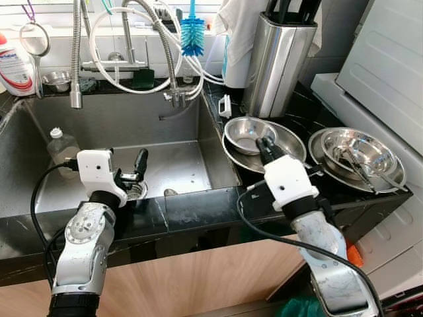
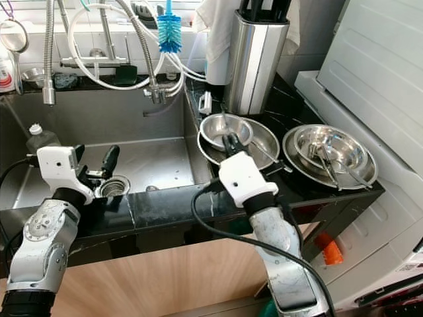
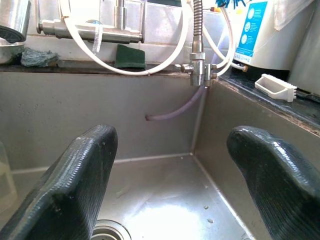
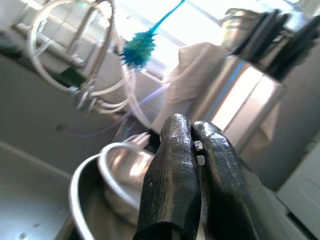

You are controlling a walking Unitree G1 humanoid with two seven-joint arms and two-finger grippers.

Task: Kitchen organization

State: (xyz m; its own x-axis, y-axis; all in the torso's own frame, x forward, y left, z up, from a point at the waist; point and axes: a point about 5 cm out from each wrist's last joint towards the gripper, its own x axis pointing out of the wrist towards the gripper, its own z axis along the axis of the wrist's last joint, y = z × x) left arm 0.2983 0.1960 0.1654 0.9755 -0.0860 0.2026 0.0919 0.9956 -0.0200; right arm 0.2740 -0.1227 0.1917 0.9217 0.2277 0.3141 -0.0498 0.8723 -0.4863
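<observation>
Reaching over the table edge, right end effector (image 1: 266,149) fingers pressed together, holding a thin metal utensil | left end effector (image 1: 127,177) spread above the sink (image 1: 178,165) drain | stacked steel bowls (image 1: 254,134) lie just beyond the right fingertips, nearer that arm.

A small steel bowl (image 1: 248,134) sits upright inside a wider, shallow steel bowl (image 1: 295,146) on the black desk (image 1: 198,210), just right of the sink. Well to their right, near the desk's edge, a second nested pair of steel bowls (image 1: 360,155) stands upright, with metal utensils (image 1: 353,162) lying across the inner one.
</observation>
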